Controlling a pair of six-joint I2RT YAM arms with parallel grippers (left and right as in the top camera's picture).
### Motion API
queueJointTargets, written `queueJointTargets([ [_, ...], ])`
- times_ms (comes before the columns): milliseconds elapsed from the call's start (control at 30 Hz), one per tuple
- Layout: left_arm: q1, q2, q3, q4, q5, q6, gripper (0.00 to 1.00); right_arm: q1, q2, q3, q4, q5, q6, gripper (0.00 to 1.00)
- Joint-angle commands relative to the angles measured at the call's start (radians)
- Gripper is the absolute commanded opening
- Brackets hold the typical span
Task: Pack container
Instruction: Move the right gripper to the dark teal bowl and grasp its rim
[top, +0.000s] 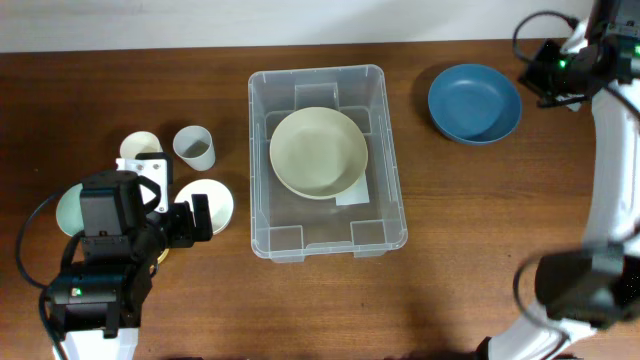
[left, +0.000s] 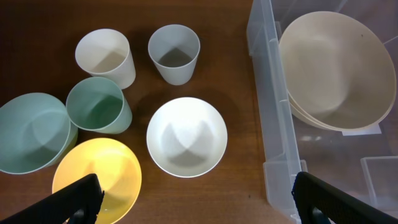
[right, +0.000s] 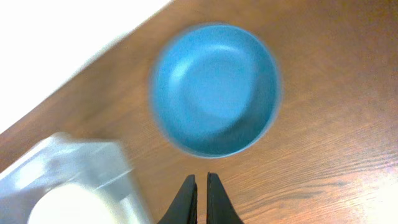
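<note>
The clear container stands mid-table with a cream bowl in it. It also shows at the right of the left wrist view, where the cream bowl looks stacked on another. My left gripper is open and empty over the dishes left of the container; its fingers spread wide. My right gripper hovers at the far right by a blue bowl. Its fingers are shut and empty, just short of the blue bowl.
Left of the container stand a yellow bowl, a green cup, a green bowl, a white cup and a grey cup. The container's corner shows in the right wrist view.
</note>
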Motion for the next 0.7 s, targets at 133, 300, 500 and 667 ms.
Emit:
queueJointTargets([
  [133,0.005,0.0,0.018,0.004,0.0,-0.009,1.0,0.083,-0.078,0.001,-0.038,0.071,-0.031,0.04],
  [300,0.005,0.0,0.018,0.005,0.0,-0.009,1.0,0.076,-0.021,0.0,-0.045,0.174,-0.126,0.04],
  [500,0.005,0.0,0.018,0.005,0.0,-0.009,0.99,0.04,0.056,0.0,-0.012,0.28,-0.159,0.29],
  [667,0.005,0.0,0.018,0.005,0.0,-0.009,1.0,-0.002,0.159,0.0,0.094,0.177,-0.159,0.6],
])
